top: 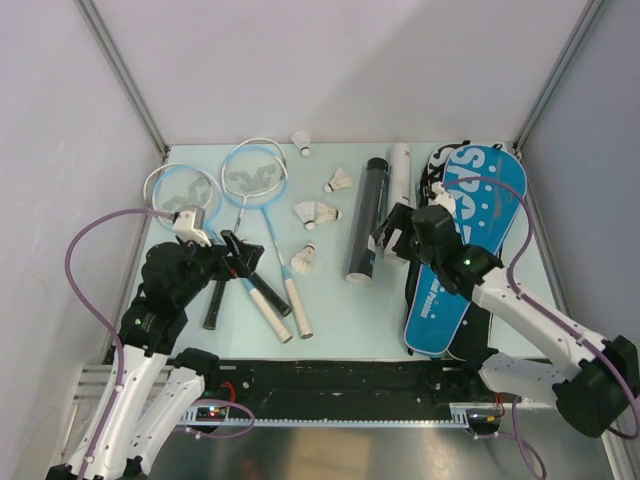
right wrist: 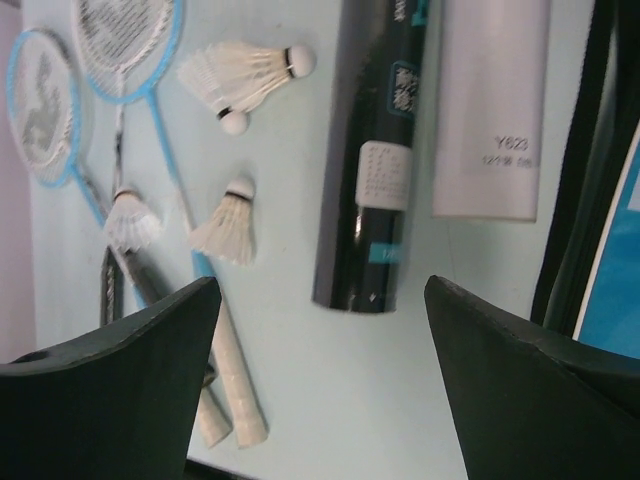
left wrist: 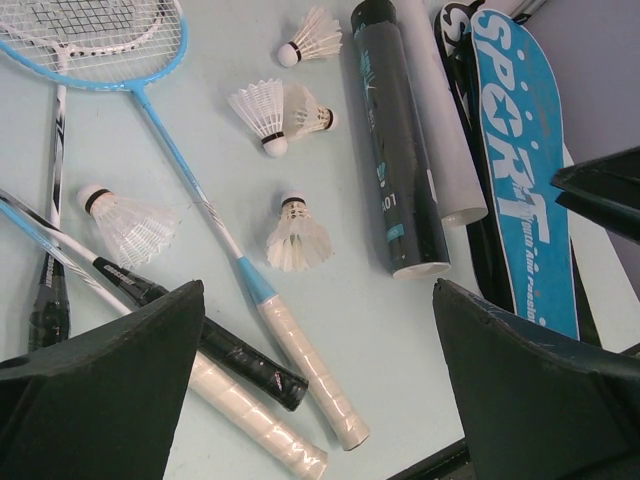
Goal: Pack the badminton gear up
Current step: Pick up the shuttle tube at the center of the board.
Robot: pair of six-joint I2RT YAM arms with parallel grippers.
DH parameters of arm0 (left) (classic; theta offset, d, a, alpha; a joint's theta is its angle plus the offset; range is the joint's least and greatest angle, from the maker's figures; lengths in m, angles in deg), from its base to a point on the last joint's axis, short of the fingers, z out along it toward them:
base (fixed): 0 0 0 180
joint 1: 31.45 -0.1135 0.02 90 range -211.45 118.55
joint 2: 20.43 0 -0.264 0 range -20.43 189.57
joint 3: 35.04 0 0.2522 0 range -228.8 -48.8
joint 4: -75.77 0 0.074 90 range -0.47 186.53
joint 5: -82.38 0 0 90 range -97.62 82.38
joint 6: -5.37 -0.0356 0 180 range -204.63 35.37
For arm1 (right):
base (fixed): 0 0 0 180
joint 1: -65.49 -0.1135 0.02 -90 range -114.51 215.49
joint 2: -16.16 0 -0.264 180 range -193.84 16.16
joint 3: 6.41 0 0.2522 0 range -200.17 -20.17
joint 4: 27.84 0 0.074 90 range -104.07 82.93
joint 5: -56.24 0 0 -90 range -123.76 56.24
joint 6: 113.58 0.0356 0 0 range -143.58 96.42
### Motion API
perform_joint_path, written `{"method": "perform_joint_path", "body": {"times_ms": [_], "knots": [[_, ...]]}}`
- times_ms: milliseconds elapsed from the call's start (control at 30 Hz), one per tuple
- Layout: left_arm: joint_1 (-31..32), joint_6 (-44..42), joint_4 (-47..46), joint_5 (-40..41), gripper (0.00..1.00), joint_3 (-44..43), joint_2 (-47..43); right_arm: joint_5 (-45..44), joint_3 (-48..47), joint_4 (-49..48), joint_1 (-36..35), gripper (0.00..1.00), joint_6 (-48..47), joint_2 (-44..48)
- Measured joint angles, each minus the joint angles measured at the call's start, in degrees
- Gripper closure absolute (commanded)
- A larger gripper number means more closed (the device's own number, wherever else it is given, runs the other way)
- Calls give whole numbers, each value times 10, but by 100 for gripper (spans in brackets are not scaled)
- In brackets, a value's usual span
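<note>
Rackets with pale-blue heads (top: 255, 175) (top: 183, 190) lie at the left of the table, their white and black handles (top: 290, 300) (left wrist: 305, 370) fanned toward the near edge. Several white shuttlecocks (top: 317, 213) (left wrist: 296, 235) (right wrist: 228, 225) are scattered between the rackets and the long black tube (top: 365, 220) (left wrist: 400, 150) (right wrist: 375, 160). My left gripper (top: 240, 255) (left wrist: 316, 300) hovers open over the handles and holds nothing. Above the tube's near end, my right gripper (top: 395, 235) (right wrist: 322, 285) is open and empty.
A pale grey tube (top: 399, 170) (left wrist: 445, 140) (right wrist: 490, 110) lies right beside the black one. A blue racket bag with black edging (top: 465, 240) (left wrist: 520, 160) (right wrist: 615, 270) fills the right side. One shuttlecock (top: 301, 140) sits by the back wall.
</note>
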Motion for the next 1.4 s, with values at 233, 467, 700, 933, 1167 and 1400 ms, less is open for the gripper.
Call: {"method": "perform_joint_path", "body": {"times_ms": [233,467,700,933,1167,1400], "knots": [[-2,0,0,0,0,0,0,-16,-42,-24,35,11,-15,-142],[-2,0,0,-1,0,0,0,-28,-170,-7,37,8,-65,-303],[-2,0,0,-3,0,0,0,-49,-247,18,37,8,-90,-395],[-2,0,1,-9,0,0,-2,-59,-298,43,39,8,-97,-466],[-3,0,1,-16,0,0,-2,-68,-328,60,40,9,-96,-515],[-3,0,1,-16,0,0,-2,-68,-348,71,40,10,-96,-561]]}}
